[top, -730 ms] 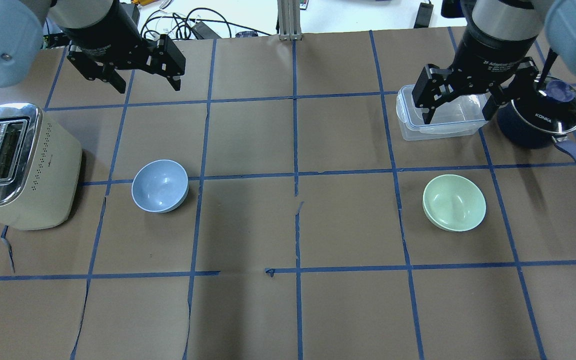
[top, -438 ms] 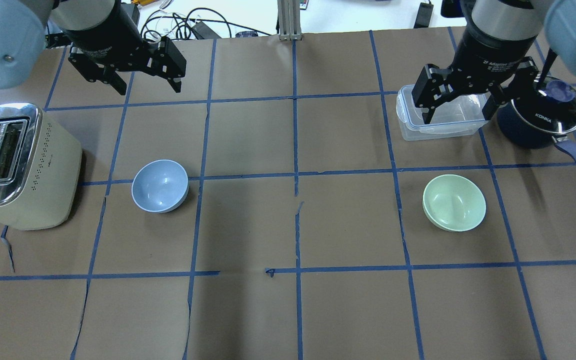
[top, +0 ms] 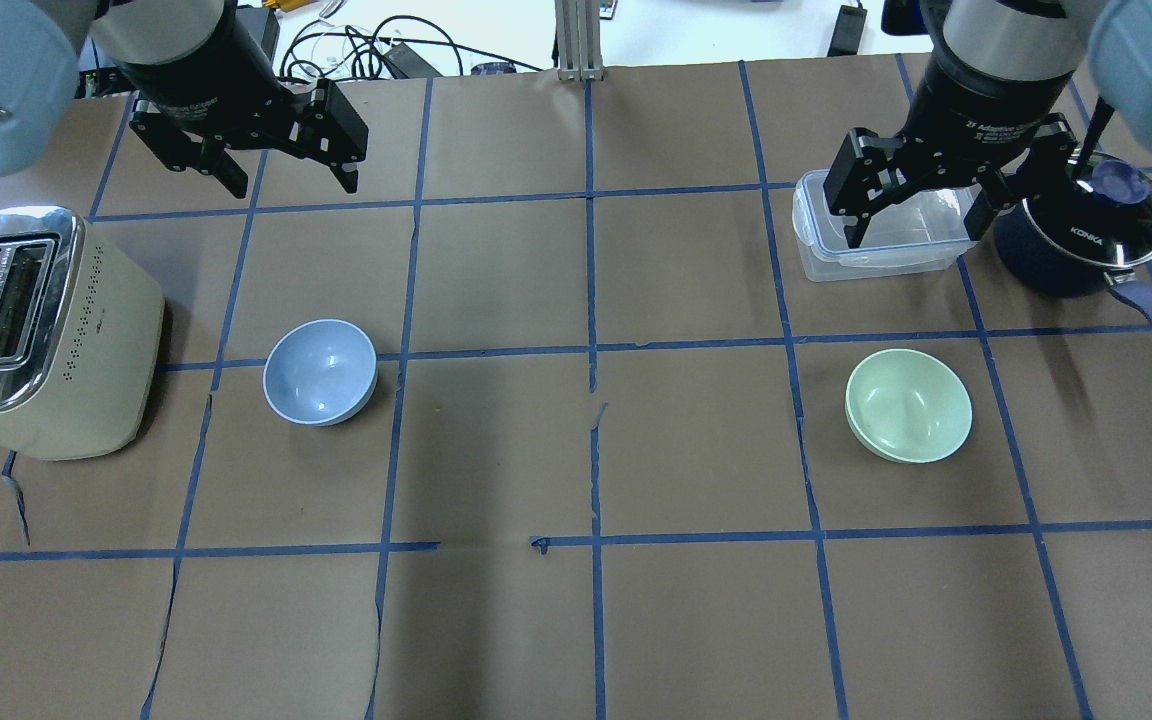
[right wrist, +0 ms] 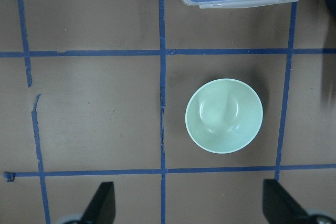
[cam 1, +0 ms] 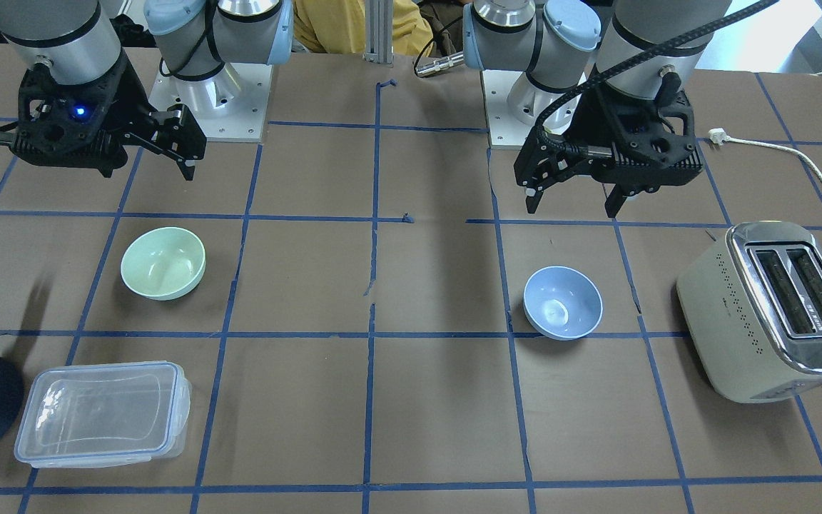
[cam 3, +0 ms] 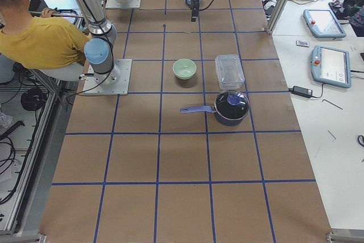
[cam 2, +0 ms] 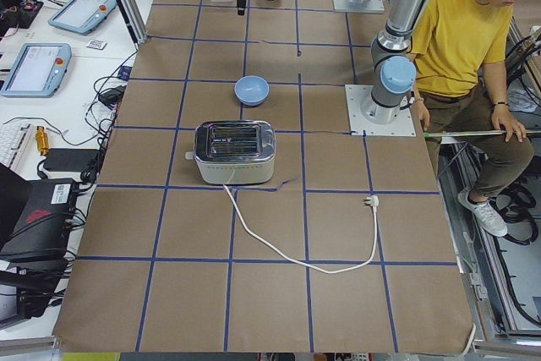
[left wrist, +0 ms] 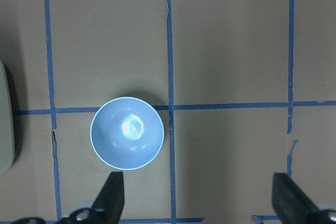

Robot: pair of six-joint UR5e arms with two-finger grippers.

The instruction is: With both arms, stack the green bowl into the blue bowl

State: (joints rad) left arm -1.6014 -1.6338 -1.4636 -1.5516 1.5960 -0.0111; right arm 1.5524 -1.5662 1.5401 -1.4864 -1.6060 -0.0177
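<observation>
Approach stage, I'd say: nothing is picked up yet. Green bowl [top: 908, 405] sits upright on the table on the robot's right side. Blue bowl [top: 320, 372] sits upright on its left, near the toaster [top: 36, 330]. The two bowls are well apart.

Left gripper [top: 292, 186] hangs above the table beyond the blue bowl, fingers spread wide w/ nothing between them. Right gripper [top: 917, 236] is the same, wide apart and empty, hovering above the table near the green bowl. Each wrist cam looks straight down on its own bowl, so the arms seem roughly lined up.

Next, prob. the right gripper has to come over the green bowl's rim, drop w/ one finger inside and one outside, and pinch the wall. It's glossy, so I'd guess a firm, square grip matters. Left arm likely does the same on the blue bowl, to bring it to the middle or steady it.

Vs. a moment ago, the left gripper has shifted a touch in the overhead view. The right gripper looks unchanged, and neither bowl has moved.
</observation>
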